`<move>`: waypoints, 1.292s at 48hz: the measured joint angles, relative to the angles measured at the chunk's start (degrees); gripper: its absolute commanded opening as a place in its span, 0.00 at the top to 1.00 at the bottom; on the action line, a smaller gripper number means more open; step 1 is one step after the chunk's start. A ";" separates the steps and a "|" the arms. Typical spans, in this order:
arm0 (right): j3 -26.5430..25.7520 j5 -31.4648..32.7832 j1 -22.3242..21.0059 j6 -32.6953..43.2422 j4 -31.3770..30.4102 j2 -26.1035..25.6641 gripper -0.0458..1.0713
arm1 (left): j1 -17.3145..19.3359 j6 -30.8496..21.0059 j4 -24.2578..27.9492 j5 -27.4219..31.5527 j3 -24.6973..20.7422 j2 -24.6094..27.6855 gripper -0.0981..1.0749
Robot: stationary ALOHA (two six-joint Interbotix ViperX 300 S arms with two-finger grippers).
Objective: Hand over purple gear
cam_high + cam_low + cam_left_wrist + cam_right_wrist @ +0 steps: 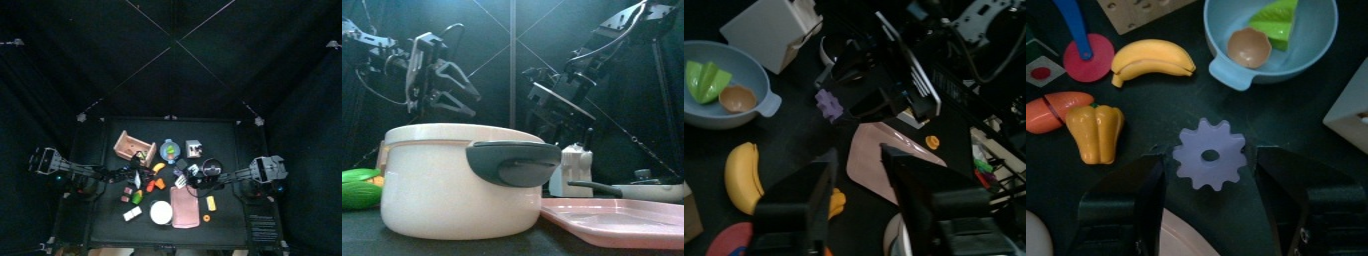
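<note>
- We see the purple gear (1211,155) between the two jaws of the right tool (1211,160), whose jaws stand wide on either side of it; whether they press on it we cannot tell.
- In the left wrist view the gear (827,103) shows as a purple piece at the tip of the right arm, above the worktop (711,150) and ahead of the left tool (861,180).
- The left tool is partly open and holds nothing.
- Beneath the gear lie a banana (1153,58), a pepper (1096,132) and a blue bowl (1227,70) holding an egg (1249,47) and something green.
- A pink tray (1200,240) edges in just below the gear.
- From the front, a white pot (449,180) with a grey handle stands large, the pink tray (629,220) beside it.
</note>
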 measured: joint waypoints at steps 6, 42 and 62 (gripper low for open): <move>0.00 -0.09 0.35 -0.09 -1.93 -0.09 0.30 | 2.11 0.62 -3.87 5.80 -3.87 2.99 0.15; -0.35 -0.70 1.85 -0.62 -7.38 -0.26 0.30 | 7.65 0.00 -0.44 9.58 -14.94 16.52 0.15; -0.44 -0.44 1.93 -0.62 -8.00 -0.26 0.30 | 7.47 -0.09 -0.44 9.58 -18.46 20.57 0.16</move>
